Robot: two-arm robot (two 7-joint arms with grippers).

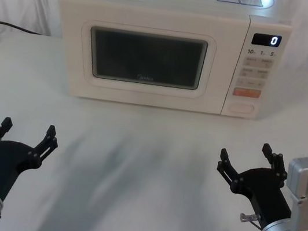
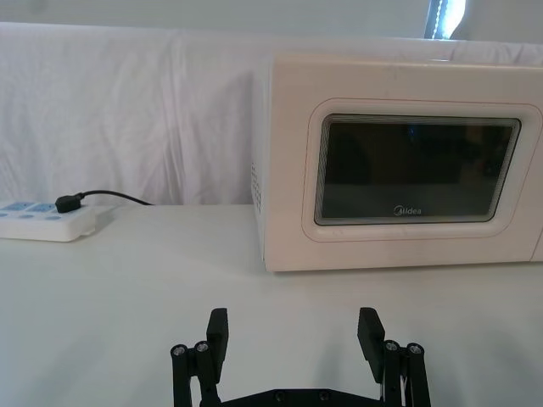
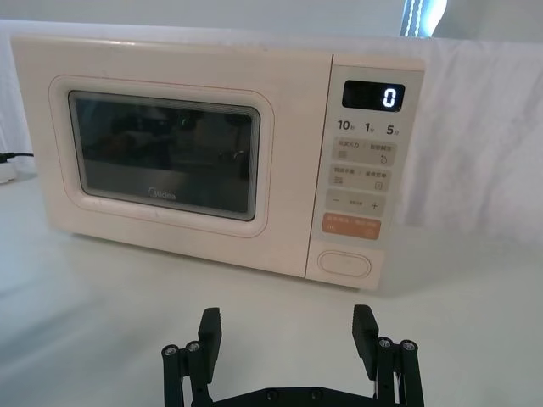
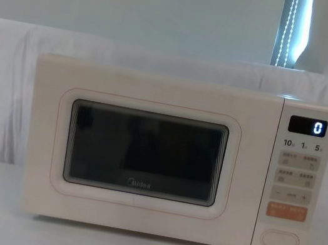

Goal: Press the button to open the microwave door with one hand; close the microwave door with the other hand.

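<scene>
Lying at lower right corner of cream microwave door, large cream oval button is being faced by black right gripper, fingers spread, nearer arm. Black left gripper likewise spread, well apart from button, opposite door's left edge.

Microwave at back-centre of table, grippers in front, l & r.
Microwave door sits left of control panel; button at panel's bottom, under orange key. Left gripper near front-left, right gripper front-right, both well apart from microwave. Power strip lies off to microwave's left.
</scene>
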